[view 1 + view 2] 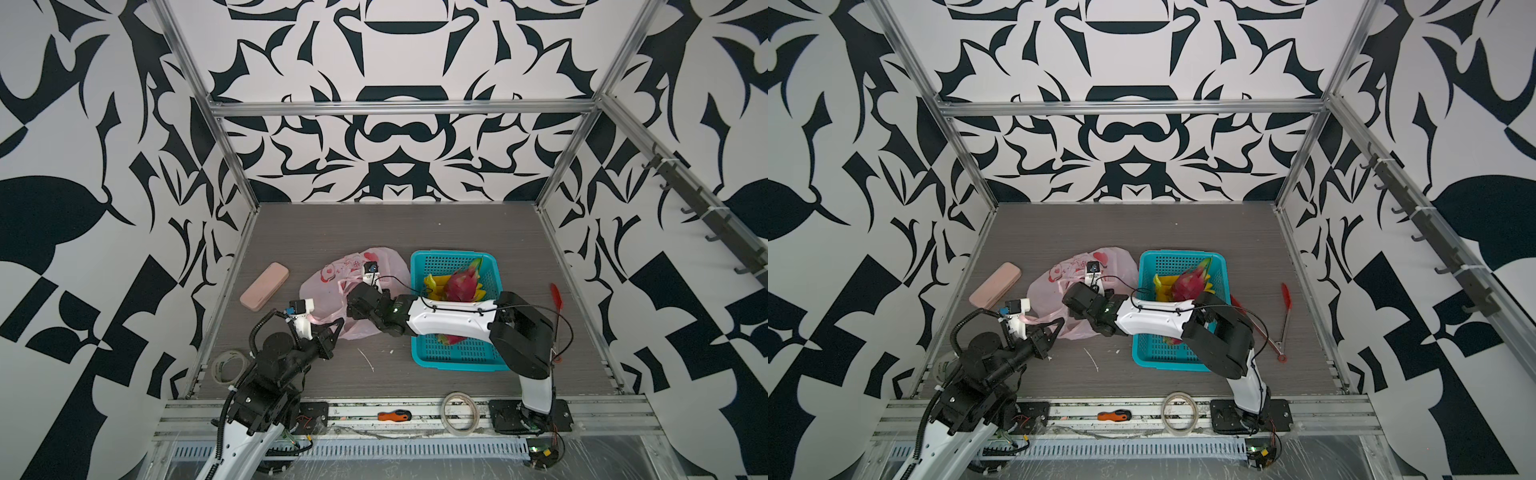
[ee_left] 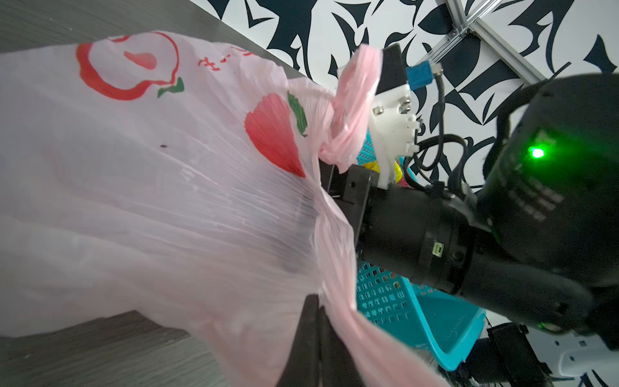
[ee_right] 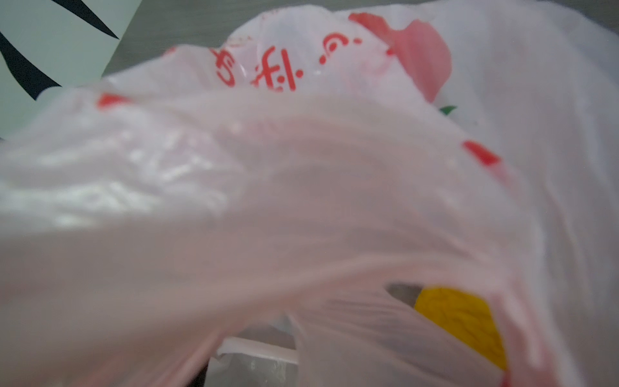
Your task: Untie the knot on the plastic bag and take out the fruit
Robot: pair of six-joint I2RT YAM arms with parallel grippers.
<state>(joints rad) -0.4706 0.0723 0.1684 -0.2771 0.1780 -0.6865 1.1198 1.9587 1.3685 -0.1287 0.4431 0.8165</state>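
The left arm (image 1: 270, 361) and right arm (image 1: 449, 318) share white shells, black joints and looping black cables (image 2: 440, 107); the left gripper (image 1: 338, 325) is black.

The left arm (image 1: 274, 361) rises from the front left corner of the tabletop (image 1: 374, 232), folded tight at the elbow. Its wrist aims the left gripper (image 1: 337, 326) toward the middle, jaws pressed together on a strand of the plastic bag (image 1: 324, 286). The right arm (image 1: 449, 318) stands at the front edge near the right corner, bends sharply at the elbow and lays its white forearm level toward the left, with the right gripper (image 2: 346, 187) near the tabletop's middle; its fingers are hidden under plastic, so their spread cannot be told.
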